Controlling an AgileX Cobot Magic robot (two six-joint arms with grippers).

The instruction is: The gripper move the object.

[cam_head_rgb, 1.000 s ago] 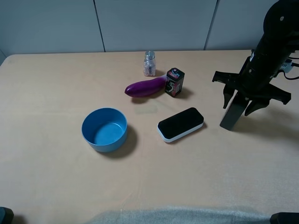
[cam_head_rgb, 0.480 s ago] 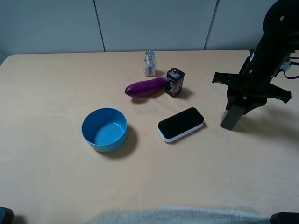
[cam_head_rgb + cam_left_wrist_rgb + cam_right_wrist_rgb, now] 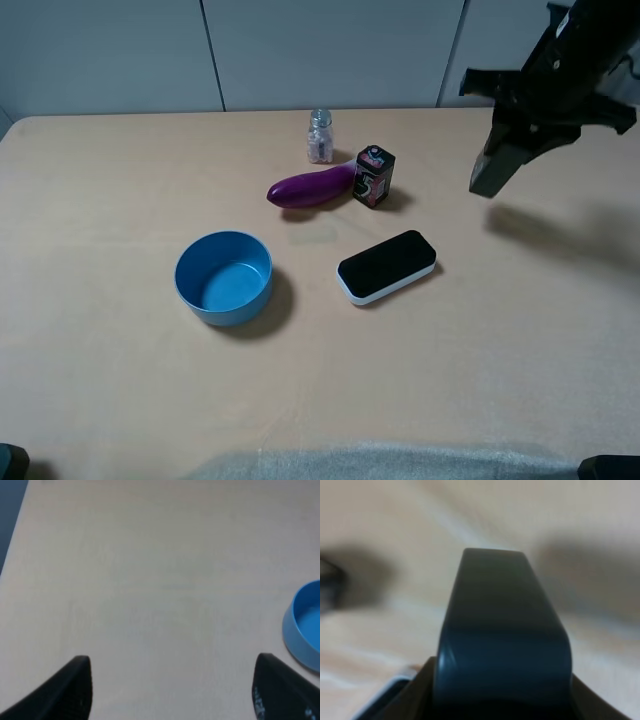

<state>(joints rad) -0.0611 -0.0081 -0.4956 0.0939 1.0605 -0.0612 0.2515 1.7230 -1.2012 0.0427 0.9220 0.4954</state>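
Right black pronged tool [image 3: 515, 138] above far right corner of beige tabletop [image 3: 120, 380]. Left tool [image 3: 172, 687] spread wide, near round blue bowl [image 3: 304, 627]. Pinched in right tool, clear of tabletop: tall slim dark rectangular bottle [image 3: 490, 172], tilted.

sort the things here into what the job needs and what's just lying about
In the job: black right gripper, shut on the tall dark rectangular bottle.

Just lying about: purple eggplant, small black printed box, flat black-and-white eraser, round blue bowl, small clear jar.
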